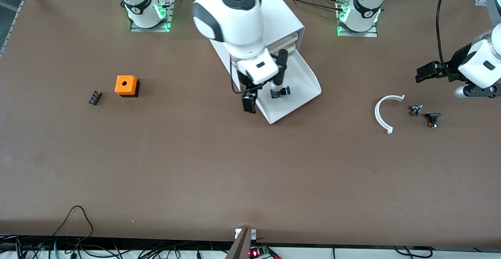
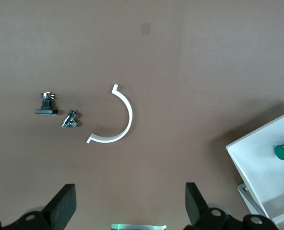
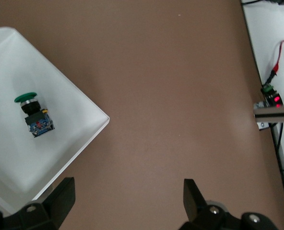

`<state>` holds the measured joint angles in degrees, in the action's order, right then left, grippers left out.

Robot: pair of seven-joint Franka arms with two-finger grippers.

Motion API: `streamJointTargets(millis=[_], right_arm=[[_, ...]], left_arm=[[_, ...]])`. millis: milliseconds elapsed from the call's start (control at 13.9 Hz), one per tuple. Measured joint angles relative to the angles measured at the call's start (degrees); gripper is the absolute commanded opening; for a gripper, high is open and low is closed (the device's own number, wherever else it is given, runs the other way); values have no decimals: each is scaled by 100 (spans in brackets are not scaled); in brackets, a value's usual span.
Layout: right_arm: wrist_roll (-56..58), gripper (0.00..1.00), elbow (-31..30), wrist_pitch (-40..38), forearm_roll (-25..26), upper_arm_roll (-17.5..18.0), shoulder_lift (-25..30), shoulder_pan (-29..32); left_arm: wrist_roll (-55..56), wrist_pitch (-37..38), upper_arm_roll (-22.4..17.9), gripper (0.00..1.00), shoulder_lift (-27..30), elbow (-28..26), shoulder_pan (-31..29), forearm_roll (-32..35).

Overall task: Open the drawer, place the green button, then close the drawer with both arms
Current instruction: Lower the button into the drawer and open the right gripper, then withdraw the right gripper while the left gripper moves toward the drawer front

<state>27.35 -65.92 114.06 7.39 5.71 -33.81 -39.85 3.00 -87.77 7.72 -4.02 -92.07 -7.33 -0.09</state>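
On the brown worktop (image 1: 195,165), the white cabinet (image 1: 285,20) stands between the two arm bases, mostly hidden by the right arm. Its lowest drawer (image 1: 301,90) is pulled out toward the front camera. The green-capped button (image 1: 282,92) lies on its side on the drawer floor, loose. The right arm reaches over the cabinet with its wrist bent downward. The right pincer (image 1: 264,85) hangs over the drawer's edge beside the button, fingers (image 3: 60,194) spread wide, holding nothing. The left arm waits at its end of the worktop, partly cut off. The left pincer (image 1: 426,72) hovers open and empty over bare worktop near a white curved strip (image 1: 381,114) and two small dark parts (image 1: 424,115).
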Motion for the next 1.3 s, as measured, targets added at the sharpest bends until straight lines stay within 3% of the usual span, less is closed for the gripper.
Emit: streamJointTargets(millis=[216,505,866,1082,1299], right_arm=[[-744,100,-258,-27,-123,-6,148,246],[-1982,100,-718,-93,-135,-39,273,853],[-3901,100,-1713,-432,-148,-90,855,1780],[-4219,100,-2043,-973,-149,-114,1201,2465],[-4218,100,-2066,-1229,-160,-129,1711,3339]], left_arm=[[185,-462,237,100,-239,-112,9,-1],[1574,-1731,676,100,-522,-929,244,-2],[3323,-3752,729,100,-1273,-1886,932,-2],[3810,-4795,730,100,-1923,-2081,1226,-2],[4380,-6107,732,100,-2317,-2694,1591,-2]])
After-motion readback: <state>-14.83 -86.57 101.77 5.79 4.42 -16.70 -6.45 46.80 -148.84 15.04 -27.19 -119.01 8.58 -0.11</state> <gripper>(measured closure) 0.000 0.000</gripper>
